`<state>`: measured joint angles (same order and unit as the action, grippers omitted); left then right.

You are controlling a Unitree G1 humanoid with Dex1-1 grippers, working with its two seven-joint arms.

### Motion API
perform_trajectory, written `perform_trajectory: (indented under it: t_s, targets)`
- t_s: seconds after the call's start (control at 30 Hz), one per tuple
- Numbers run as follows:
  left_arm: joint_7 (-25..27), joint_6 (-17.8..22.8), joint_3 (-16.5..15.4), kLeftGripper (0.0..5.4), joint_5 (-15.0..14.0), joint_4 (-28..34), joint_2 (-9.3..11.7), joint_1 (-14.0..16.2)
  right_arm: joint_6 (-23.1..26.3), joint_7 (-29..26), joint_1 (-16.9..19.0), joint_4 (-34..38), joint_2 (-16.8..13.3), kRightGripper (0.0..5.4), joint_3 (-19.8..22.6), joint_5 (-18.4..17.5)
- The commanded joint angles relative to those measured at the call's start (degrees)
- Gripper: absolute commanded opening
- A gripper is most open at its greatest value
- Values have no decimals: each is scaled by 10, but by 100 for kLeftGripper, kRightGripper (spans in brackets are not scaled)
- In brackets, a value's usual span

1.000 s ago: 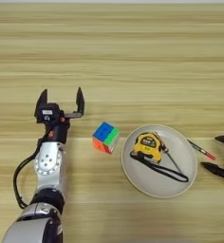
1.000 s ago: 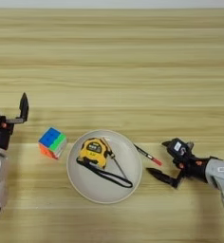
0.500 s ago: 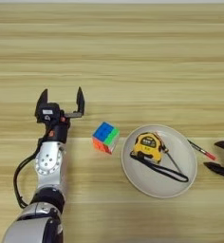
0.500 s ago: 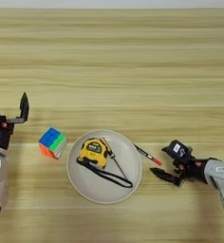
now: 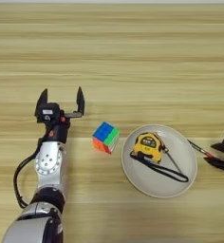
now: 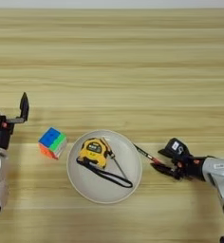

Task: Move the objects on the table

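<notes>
The wooden table (image 5: 133,57) is filling both views, and nothing lying on it is showing any shift from a second ago. The round off-white plate (image 5: 133,176) is sitting right of centre, carrying the yellow-and-black tape measure (image 5: 148,144) with its black strap looping across the dish. The left gripper (image 5: 60,102) is hovering over bare wood left of the plate. Its two black fingers are spread wide and holding nothing, exactly as they were a second ago. The right gripper (image 6: 162,160) is the only thing changing: it has lowered to the table and is closing its fingers near the plate's right rim. Its fingers are standing a little apart, with the pen's red tip lying between or just ahead of them. That suggests a grasp is being lined up there rather than on either task object. The puzzle cube (image 5: 106,137) is resting on the table between the left gripper and the plate, close to the rim but apart from it, and untouched. The thin dark rod (image 5: 173,159) is lying in the plate just beside the tape measure. The thin pen (image 6: 144,154) is lying just outside the plate's right rim. Whether the right fingers are touching it is too small to tell, and in the left eye view that gripper is being cut off by the edge.
</notes>
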<state>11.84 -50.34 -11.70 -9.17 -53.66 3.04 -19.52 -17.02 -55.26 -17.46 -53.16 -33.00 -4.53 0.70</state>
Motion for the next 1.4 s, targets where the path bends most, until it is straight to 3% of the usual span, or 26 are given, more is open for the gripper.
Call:
perform_trajectory:
  t_s: [0.03,0.1,0.2,0.3,0.43,0.57,0.7,0.8,0.97,1.23,1.4]
  targets:
    - [1,-3,-1,540,1,-6,1,-7,0,2,1,-12,4,186,-6,9]
    - [1,-3,-1,540,1,-6,2,-7,-13,-14,9,4,6,207,-3,-3]
    - [3,-3,-1,540,0,-6,2,-7,-27,-58,32,63,10,245,15,-49]
    - [5,-2,-2,540,-1,-9,4,-8,-25,-66,47,118,5,295,31,-78]
    - [7,0,-3,540,-1,-16,7,-13,-18,-48,50,175,-7,335,52,-91]
    - [7,-2,-4,540,0,-22,8,-16,-17,-50,55,223,-6,380,82,-131]
    - [8,-4,-6,540,-1,-25,8,-17,-13,-20,67,300,19,446,118,-182]
    - [9,-6,-7,540,0,-26,10,-17,-26,18,71,336,44,477,137,-200]
    - [2,-15,-2,540,14,-27,16,-13,-72,116,58,336,96,532,170,-200]
    - [-10,-35,6,540,40,-26,28,-2,-169,243,57,323,145,539,168,-123]
    - [-42,-69,27,540,93,-3,35,28,-211,310,59,291,164,539,176,-95]
